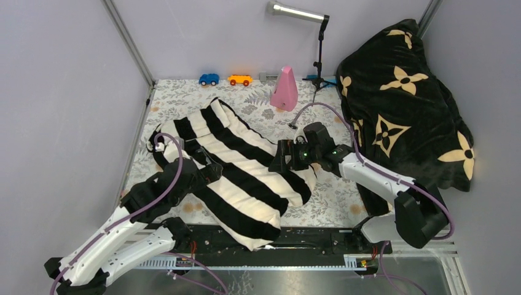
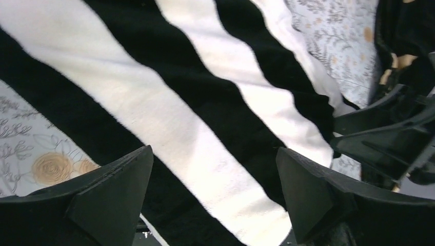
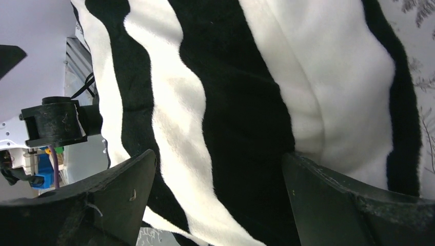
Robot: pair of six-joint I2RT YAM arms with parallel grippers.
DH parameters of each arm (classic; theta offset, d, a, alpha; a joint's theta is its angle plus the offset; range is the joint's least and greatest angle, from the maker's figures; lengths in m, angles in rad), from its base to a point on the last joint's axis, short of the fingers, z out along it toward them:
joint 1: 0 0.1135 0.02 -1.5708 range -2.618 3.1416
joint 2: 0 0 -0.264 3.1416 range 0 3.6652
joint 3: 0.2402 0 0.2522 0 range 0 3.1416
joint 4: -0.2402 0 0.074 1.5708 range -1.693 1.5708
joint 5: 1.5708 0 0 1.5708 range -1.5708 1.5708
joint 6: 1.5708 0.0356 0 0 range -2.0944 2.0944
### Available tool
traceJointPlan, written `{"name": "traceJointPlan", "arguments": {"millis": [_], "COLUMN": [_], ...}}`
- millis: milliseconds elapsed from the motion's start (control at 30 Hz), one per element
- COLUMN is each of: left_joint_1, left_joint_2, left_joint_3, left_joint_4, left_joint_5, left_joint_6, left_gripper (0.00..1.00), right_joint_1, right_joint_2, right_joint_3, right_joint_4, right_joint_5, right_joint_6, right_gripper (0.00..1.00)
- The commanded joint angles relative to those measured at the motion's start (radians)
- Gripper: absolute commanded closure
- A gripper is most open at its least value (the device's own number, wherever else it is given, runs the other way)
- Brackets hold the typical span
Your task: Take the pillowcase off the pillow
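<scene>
Leafy grey cloth covers the worktop [image 1: 344,206]. On its middle lies the pillowcase [image 1: 246,166], soft and fuzzy, with fat black and cream stripes. It looks flat and runs from 11 o'clock down to 6 o'clock. At its 9 o'clock side the left claw [image 2: 215,169] hangs over the stripes, fingers wide apart, holding nothing. At 3 o'clock the right claw [image 3: 220,169] is wide apart too, its fingers above the fuzz. A fluffy black pillow [image 1: 399,104] with tan flowers is heaped at 2 o'clock.
</scene>
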State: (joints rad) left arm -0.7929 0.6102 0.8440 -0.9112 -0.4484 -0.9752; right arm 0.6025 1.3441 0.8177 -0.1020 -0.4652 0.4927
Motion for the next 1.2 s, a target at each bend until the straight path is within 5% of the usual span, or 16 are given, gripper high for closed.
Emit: {"name": "traceJointPlan", "arguments": {"millis": [0, 300, 700, 767, 967, 1167], "left_joint_1": [0.003, 0.011, 0.015, 0.017, 0.031, 0.037], "left_joint_2": [0.026, 0.078, 0.212, 0.208, 0.209, 0.319], "left_joint_3": [-0.047, -0.167, -0.256, -0.28, -0.351, -0.403], "left_joint_4": [-0.035, 0.026, 0.23, 0.285, 0.461, 0.724], "left_joint_5": [-0.08, -0.073, 0.022, 0.039, 0.105, 0.192], "left_joint_6": [-0.082, -0.146, -0.161, -0.155, -0.102, -0.035], "left_gripper": [0.01, 0.01, 0.01, 0.02, 0.15, 0.23], "right_joint_1": [0.033, 0.034, 0.033, 0.033, 0.034, 0.034], "right_joint_2": [0.057, 0.114, 0.519, 0.557, 0.497, 0.35], "right_joint_3": [0.105, 0.315, 0.551, 0.574, 0.555, 0.589], "right_joint_4": [-0.002, -0.099, -0.133, -0.156, -0.175, -0.293], "right_joint_5": [0.009, 0.272, 0.171, 0.162, 0.158, 0.317], "right_joint_6": [-0.049, -0.148, -0.17, -0.16, -0.145, -0.182], "right_gripper": [0.01, 0.01, 0.01, 0.12, 0.97, 1.0]}}
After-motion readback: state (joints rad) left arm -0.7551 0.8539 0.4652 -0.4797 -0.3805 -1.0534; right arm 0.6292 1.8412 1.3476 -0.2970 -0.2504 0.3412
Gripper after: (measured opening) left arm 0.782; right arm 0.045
